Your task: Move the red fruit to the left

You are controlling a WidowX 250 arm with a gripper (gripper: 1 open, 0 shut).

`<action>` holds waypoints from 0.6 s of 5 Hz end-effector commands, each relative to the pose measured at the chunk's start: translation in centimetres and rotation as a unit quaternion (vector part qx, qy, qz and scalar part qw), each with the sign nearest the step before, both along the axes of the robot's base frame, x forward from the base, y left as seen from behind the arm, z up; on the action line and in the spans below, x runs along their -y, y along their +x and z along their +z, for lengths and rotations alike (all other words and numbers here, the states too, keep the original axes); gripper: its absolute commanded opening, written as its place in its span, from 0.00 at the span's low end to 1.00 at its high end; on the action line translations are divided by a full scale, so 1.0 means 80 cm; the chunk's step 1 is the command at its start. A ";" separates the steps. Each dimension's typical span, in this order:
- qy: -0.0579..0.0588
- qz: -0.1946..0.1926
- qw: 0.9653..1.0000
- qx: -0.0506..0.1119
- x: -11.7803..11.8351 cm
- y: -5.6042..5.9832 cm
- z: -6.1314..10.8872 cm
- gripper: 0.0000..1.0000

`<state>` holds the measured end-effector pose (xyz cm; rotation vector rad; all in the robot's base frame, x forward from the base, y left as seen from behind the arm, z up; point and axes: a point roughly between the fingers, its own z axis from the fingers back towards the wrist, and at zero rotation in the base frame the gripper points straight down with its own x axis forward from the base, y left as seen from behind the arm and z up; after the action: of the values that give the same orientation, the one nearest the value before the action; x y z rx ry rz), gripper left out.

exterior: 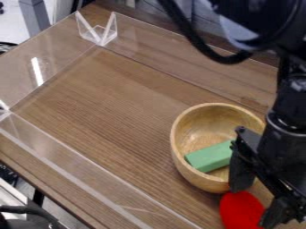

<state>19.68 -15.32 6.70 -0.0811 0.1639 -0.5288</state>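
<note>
Lower the wide-open black end effector (259,192) squarely over the rounded red toy fruit (242,211), just beside the round wooden bowl (181,148) on the brown wooden bench (114,116), straddling the fruit's middle before closing gently.

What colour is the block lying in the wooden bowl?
The block is green, seen best in the current camera view, inside the wooden bowl.
</note>
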 end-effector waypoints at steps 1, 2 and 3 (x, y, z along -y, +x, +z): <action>-0.004 0.043 0.999 0.018 0.004 0.014 0.001 1.00; 0.000 0.043 0.999 0.023 0.002 0.015 0.005 1.00; 0.000 0.038 0.999 0.025 0.002 0.017 0.006 1.00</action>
<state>20.11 -15.17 6.00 -0.0581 0.1593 -0.4526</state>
